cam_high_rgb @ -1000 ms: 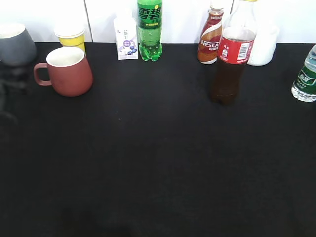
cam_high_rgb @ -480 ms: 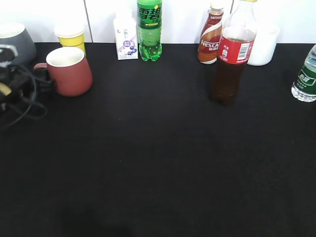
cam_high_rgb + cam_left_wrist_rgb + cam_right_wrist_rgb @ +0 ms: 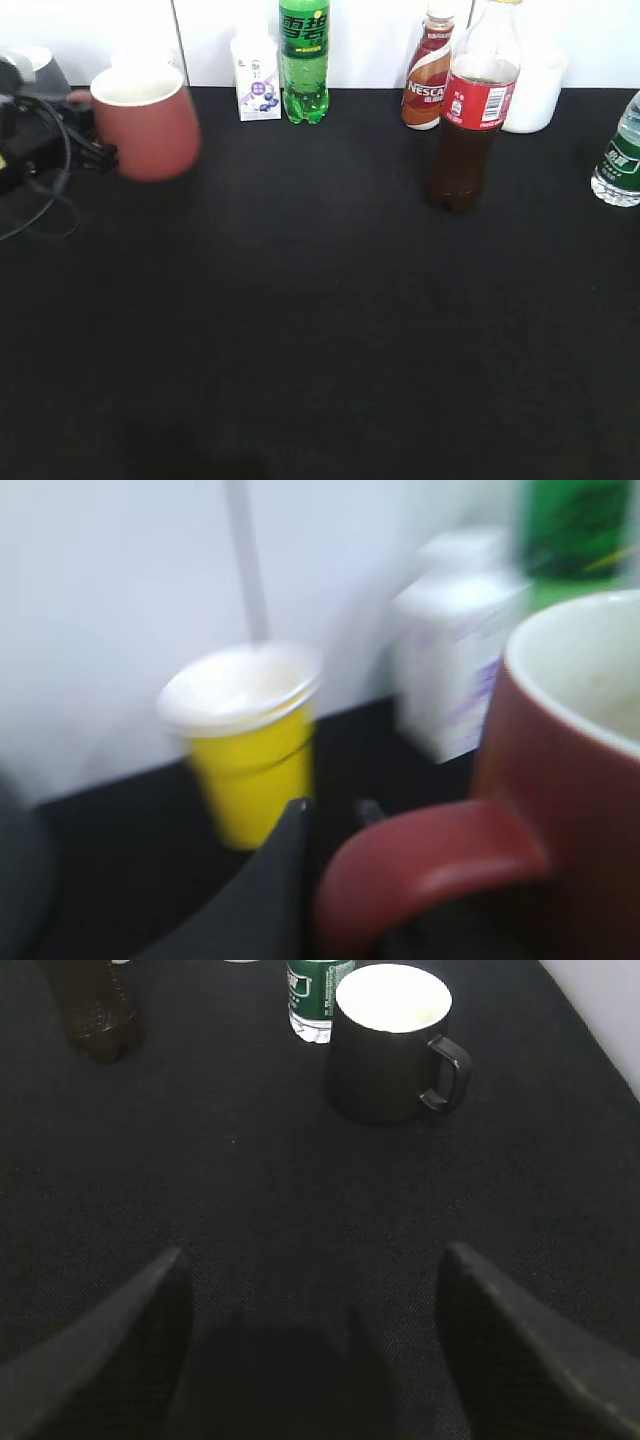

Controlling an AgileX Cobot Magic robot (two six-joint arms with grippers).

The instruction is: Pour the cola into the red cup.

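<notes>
The red cup (image 3: 145,120) is held just above the far left of the black worktop (image 3: 320,330), blurred in the exterior view, its cream inside facing up and its loop handle turned toward the left edge. The left hand (image 3: 85,150) is right at that handle: in the left wrist view a dark finger (image 3: 265,890) stands just beside the handle of the cup (image 3: 560,810), and the hand is closed on it. Behind the cup, against the white wall, stand a yellow paper cup (image 3: 250,740) and a small white carton (image 3: 255,78), with a green soda bottle (image 3: 303,60) next to the carton.

The cola (image 3: 468,130) stands upright well to the right, its dark liquid reaching to just above the red label. Close behind it is a brown-and-white Nescafe bottle (image 3: 427,80).

The right hand (image 3: 310,1340) hovers over bare worktop, its two fingers spread wide with nothing between them. Ahead of it stand a dark mug (image 3: 390,1045) and a green-labelled bottle (image 3: 315,995).
</notes>
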